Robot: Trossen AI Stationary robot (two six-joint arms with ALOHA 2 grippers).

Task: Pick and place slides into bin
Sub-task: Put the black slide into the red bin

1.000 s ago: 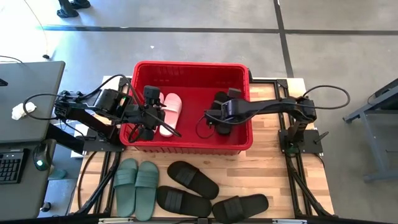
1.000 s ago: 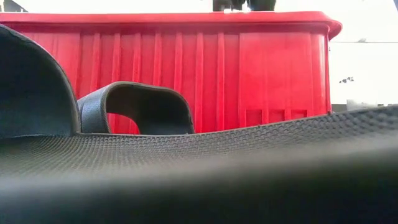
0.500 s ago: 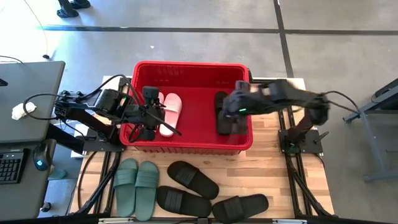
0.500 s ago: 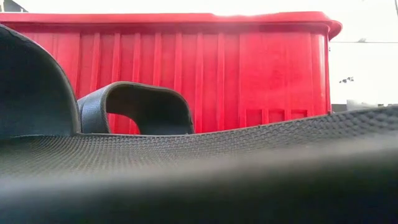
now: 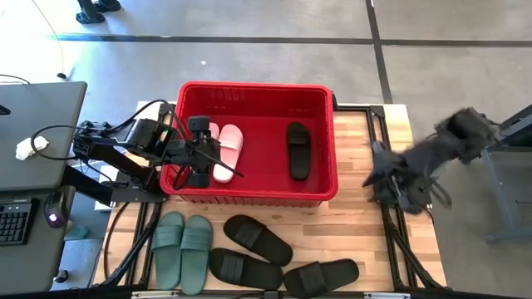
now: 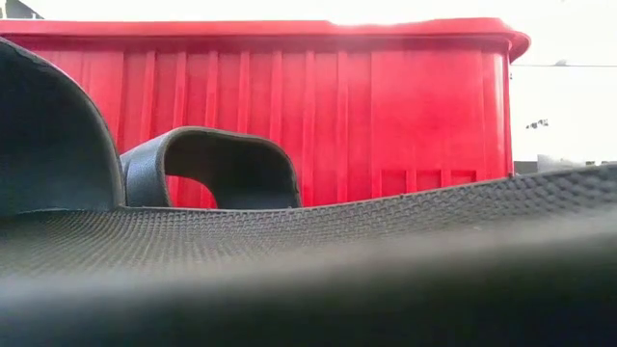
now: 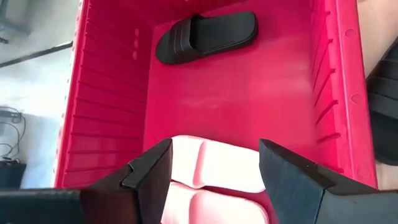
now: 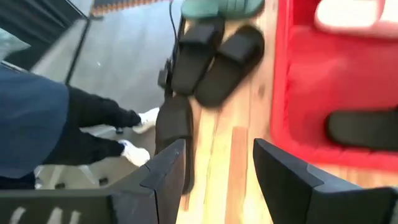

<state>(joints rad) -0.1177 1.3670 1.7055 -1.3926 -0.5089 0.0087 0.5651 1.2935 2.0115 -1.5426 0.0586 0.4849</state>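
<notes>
The red bin [image 5: 253, 90] holds the pink pair [image 5: 221, 148] near its left wall and one black slide [image 5: 298, 150] near its right wall. Outside it, on the wooden table [image 5: 366, 224] along the bin's near side, lie the green pair [image 5: 183, 239] and three more black slides [image 5: 278, 253].

The left gripper [image 7: 214, 180] hangs high over the bin, well above the pink pair, fingers apart and holding nothing. The right gripper [image 8: 214, 171] is off to the bin's right, beyond its wall — blurred from above, but its own camera shows the fingers spread and empty, with the table and black slides ahead.

The step in hand looks like fetching the next slide. To do it well, the right gripper should reach the nearest black slide from above, close across the wide strap rather than the flat sole, and lift well clear of the bin's thick rim before crossing over. The open floor between the pink pair and the black slide is the best place to drop it.

The black slides overlap — one may drag another. Cables trail by the arm bases, and a person's legs [image 8: 81, 134] stand on the floor beyond the table's edge.
</notes>
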